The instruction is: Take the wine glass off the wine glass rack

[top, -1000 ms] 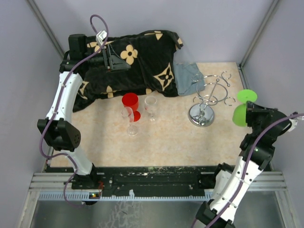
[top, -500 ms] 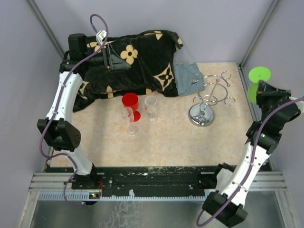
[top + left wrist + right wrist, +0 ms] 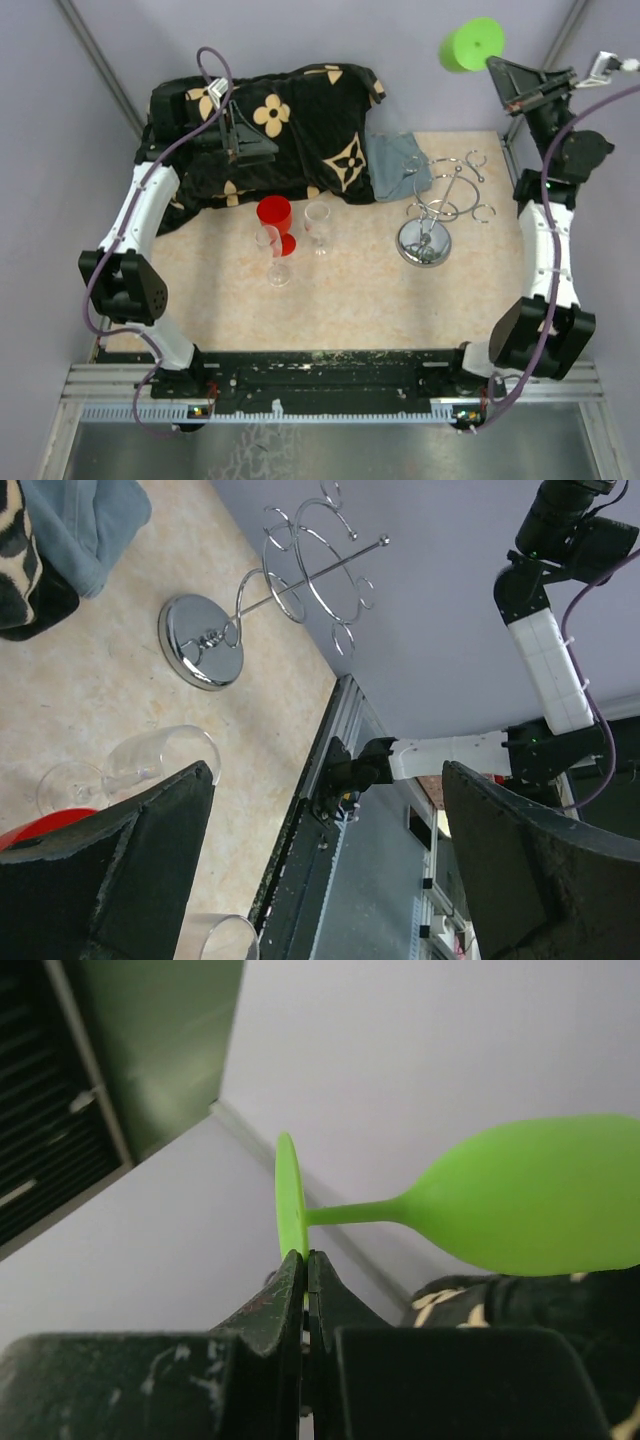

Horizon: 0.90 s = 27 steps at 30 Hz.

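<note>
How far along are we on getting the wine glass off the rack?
Done: the wine glass rack holds no glass. In hand: the right gripper is shut on the foot of the green wine glass, held high above the table. Left: probably passing it to the left gripper, then setting it down. The left gripper is open.

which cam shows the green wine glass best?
Right wrist: the green wine glass fills the frame side-on, with bowl, stem and foot all clear. The foot is pinched edge-on in the right end effector. Top external shows only a small green shape, no grip detail. Left wrist doesn't show it.
</note>
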{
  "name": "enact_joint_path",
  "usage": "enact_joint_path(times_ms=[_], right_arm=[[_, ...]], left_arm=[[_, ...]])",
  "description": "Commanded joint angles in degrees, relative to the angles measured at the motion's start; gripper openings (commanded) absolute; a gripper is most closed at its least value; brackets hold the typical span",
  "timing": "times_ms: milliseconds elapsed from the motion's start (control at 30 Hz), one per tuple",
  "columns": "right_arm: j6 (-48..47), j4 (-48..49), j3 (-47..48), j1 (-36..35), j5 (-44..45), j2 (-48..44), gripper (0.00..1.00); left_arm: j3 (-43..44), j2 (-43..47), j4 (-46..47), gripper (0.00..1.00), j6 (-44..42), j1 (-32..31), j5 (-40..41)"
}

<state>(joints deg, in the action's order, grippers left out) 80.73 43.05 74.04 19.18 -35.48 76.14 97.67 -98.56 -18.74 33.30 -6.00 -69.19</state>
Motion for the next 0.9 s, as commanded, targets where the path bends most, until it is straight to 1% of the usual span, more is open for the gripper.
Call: enact_joint_path(times_ms=[0, 100, 167, 333, 367, 567, 867], right_arm=[[7.55, 19.39, 9.79, -9.91, -5.41, 6.82, 0.00], [9.07, 21.76, 12.65, -16.27, -5.76, 10.81, 0.00], [9.65, 23.24, 12.38, -19.59, -5.31, 12.20, 0.00], [11.05, 27.91, 10.43, -26.26, -3.29, 14.76, 0.00], [11.07, 28.42, 10.35, -27.49, -3.01, 15.26, 0.00], [9.57, 29.05, 8.94, -33.30, -1.69, 15.98, 0.00], [9.61, 31.04, 3.59, -37.53, -0.41, 15.44, 0.00]], left_arm=[[-0.69, 3.38, 7.04, 1.00, 3.48, -0.20, -1.99], [0.30, 2.61, 10.46, 1.00, 6.39, -0.17, -2.15], [1.90, 1.24, 17.09, 1.00, 11.19, -0.20, -3.19], [4.54, -2.87, 42.17, 1.00, 31.51, -0.20, -5.97], [5.65, -3.80, 44.55, 1.00, 33.55, -0.28, -6.46], [10.65, -8.09, 51.27, 1.00, 37.65, -0.49, -7.60], [13.69, -11.32, 54.67, 1.00, 39.23, -0.43, -6.36]])
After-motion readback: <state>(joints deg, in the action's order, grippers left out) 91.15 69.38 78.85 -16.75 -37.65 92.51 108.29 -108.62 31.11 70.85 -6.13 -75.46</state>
